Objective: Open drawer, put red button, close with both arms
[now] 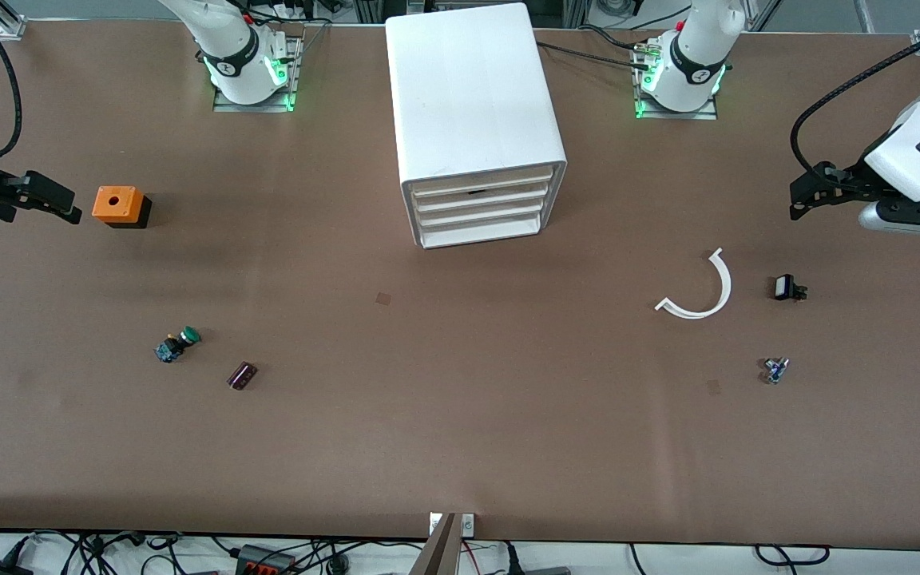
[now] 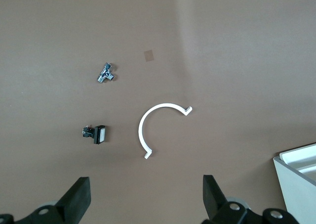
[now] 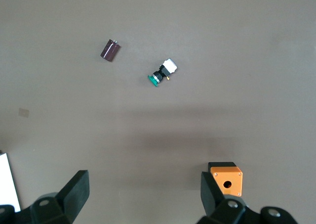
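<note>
The red button does not show in any view. The white drawer cabinet (image 1: 476, 104) stands at the middle of the table between the arms' bases, and all its drawer fronts (image 1: 480, 209) look shut. My left gripper (image 1: 799, 200) hangs open and empty over the left arm's end of the table; its wrist view (image 2: 145, 194) shows bare table between the fingers. My right gripper (image 1: 61, 204) hangs open and empty over the right arm's end, beside the orange box (image 1: 119, 206). Its wrist view (image 3: 143, 189) shows the orange box (image 3: 226, 180) by one finger.
A green-capped button (image 1: 178, 345) (image 3: 162, 72) and a purple cylinder (image 1: 242, 375) (image 3: 110, 50) lie toward the right arm's end. A white arc (image 1: 699, 291) (image 2: 155, 125), a small black part (image 1: 787, 287) (image 2: 95, 133) and a small metal part (image 1: 775, 370) (image 2: 104, 73) lie toward the left arm's end.
</note>
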